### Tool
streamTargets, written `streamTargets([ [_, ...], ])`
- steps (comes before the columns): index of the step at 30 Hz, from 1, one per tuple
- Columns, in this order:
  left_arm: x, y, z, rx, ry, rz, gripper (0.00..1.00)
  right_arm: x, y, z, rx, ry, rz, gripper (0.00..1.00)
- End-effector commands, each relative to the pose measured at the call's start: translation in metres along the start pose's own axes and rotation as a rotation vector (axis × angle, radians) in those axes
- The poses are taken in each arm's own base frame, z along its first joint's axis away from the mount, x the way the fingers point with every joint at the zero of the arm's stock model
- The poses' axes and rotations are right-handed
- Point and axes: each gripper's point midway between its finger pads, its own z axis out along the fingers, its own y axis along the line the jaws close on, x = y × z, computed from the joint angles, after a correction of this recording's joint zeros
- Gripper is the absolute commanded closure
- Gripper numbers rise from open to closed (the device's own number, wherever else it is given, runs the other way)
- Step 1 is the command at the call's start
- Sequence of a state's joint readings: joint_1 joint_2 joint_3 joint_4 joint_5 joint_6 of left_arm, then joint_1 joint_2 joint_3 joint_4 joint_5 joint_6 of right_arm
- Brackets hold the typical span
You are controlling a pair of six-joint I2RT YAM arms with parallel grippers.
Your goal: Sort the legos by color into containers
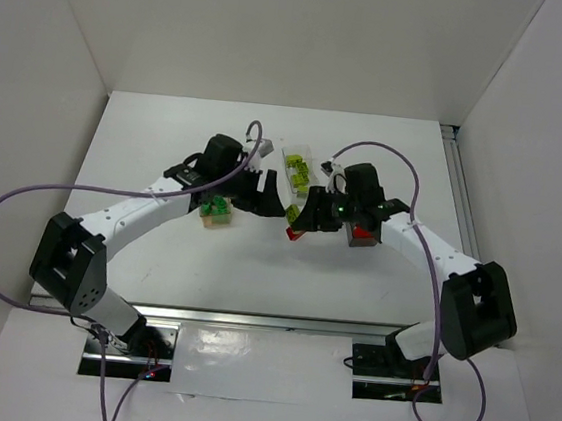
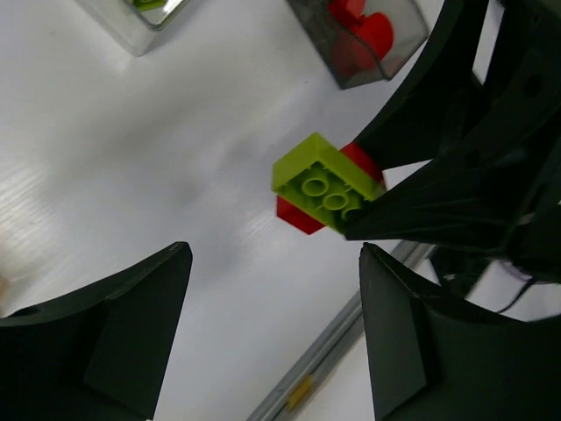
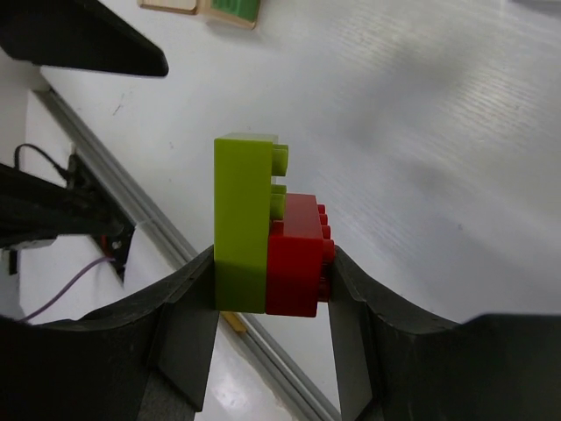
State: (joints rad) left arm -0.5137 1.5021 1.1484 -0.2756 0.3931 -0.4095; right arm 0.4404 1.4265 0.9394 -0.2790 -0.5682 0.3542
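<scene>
While the lime brick (image 3: 241,219) and the red brick (image 3: 298,254), stuck together, are clamped in the right gripper (image 3: 272,263), the left gripper (image 2: 273,253) is held wide and empty close by. The pair is seen ahead of the left jaws' gap, offset toward the right arm, lime side nearer. A sideways shift is therefore judged necessary before the lime brick can be taken.

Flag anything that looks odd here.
The right gripper holds a lime brick and a red brick stuck together. Two colours joined cannot be sorted as one piece, so they likely need pulling apart first.
</scene>
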Motion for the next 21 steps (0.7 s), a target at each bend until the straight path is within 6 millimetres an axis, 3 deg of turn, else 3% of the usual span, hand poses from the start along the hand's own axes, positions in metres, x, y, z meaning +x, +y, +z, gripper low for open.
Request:
streamTargets([
  [1, -0.02, -0.024, 0.003, 0.115, -0.033, -0.171, 0.16, -0.017, 0.002, -0.01, 0.079, -0.103, -0.065, 0.71],
  [2, -0.019, -0.021, 0.004, 0.111, -0.036, -0.234, 0.16, -0.02, 0.001, -0.012, 0.108, -0.125, -0.066, 0.73],
  [3, -0.018, -0.017, 0.008, 0.143, -0.059, -0.279, 0.16, -0.021, -0.014, -0.014, 0.187, -0.155, -0.06, 0.74],
  [5, -0.018, -0.025, 0.005, 0.211, -0.087, -0.416, 0.17, -0.03, -0.014, -0.022, 0.222, -0.218, -0.071, 0.74],
  [6, -0.006, -0.024, 0.007, 0.226, -0.076, -0.461, 0.17, -0.033, -0.017, -0.024, 0.238, -0.245, -0.076, 0.74],
  [8, -0.011, -0.032, 0.005, 0.281, -0.09, -0.519, 0.15, -0.029, -0.017, -0.027, 0.242, -0.269, -0.088, 0.74],
  [17, -0.022, -0.036, 0.023, 0.363, -0.033, -0.601, 0.14, -0.025, -0.022, -0.024, 0.251, -0.285, -0.116, 0.74],
  [21, -0.019, -0.029, 0.041, 0.369, -0.002, -0.648, 0.14, -0.023, -0.017, -0.022, 0.235, -0.275, -0.123, 0.74],
])
